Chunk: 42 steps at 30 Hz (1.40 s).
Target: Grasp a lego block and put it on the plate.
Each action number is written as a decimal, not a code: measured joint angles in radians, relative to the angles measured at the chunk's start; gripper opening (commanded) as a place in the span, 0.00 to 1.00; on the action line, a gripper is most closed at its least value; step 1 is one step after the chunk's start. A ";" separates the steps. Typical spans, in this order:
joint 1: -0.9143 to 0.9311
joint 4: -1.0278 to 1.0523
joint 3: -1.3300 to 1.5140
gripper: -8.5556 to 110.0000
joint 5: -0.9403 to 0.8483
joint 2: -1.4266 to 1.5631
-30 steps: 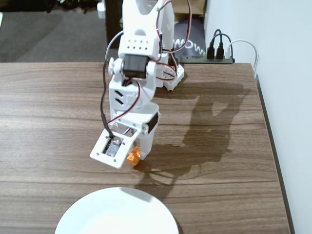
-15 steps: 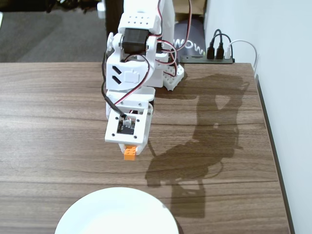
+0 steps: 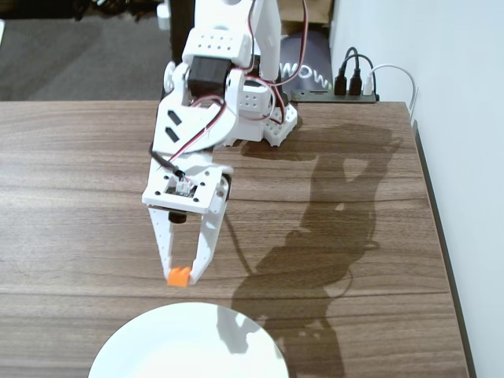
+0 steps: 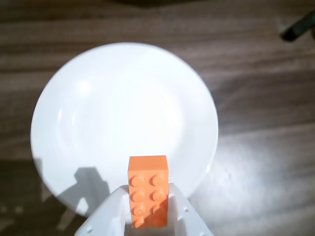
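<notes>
Orange brick [image 3: 179,276]: held at the fingertips, above the wood, just short of the plate's far rim in the fixed view; studs face the wrist camera [image 4: 147,189].
Gripper [image 3: 180,275]: jaws clenched on the brick, white fingers pointing down toward the plate.
Plate [image 3: 142,346]: white, round, bare; fills about a third of the wrist view [image 4: 98,123].
Table [image 3: 354,236]: dark wood grain, carrying the arm's shadow.
Power strip [image 3: 335,96]: black, at the far edge by the wall.

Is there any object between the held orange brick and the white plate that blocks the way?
Nothing visible does. The gripper holds the lego block above the bare wooden table near the plate, and the plate is empty.
</notes>
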State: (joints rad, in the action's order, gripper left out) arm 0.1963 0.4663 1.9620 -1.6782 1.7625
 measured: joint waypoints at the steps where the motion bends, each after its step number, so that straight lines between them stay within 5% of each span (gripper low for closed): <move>1: 0.000 -0.034 -0.002 0.14 0.000 -0.018; 9: 0.000 -0.061 -0.146 0.14 0.040 -0.176; 19: 0.003 0.227 -0.459 0.14 0.152 -0.400; 42: 0.002 0.411 -0.653 0.14 0.249 -0.626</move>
State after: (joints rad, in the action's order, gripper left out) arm 0.1979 0.8774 1.3085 -1.4297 1.1367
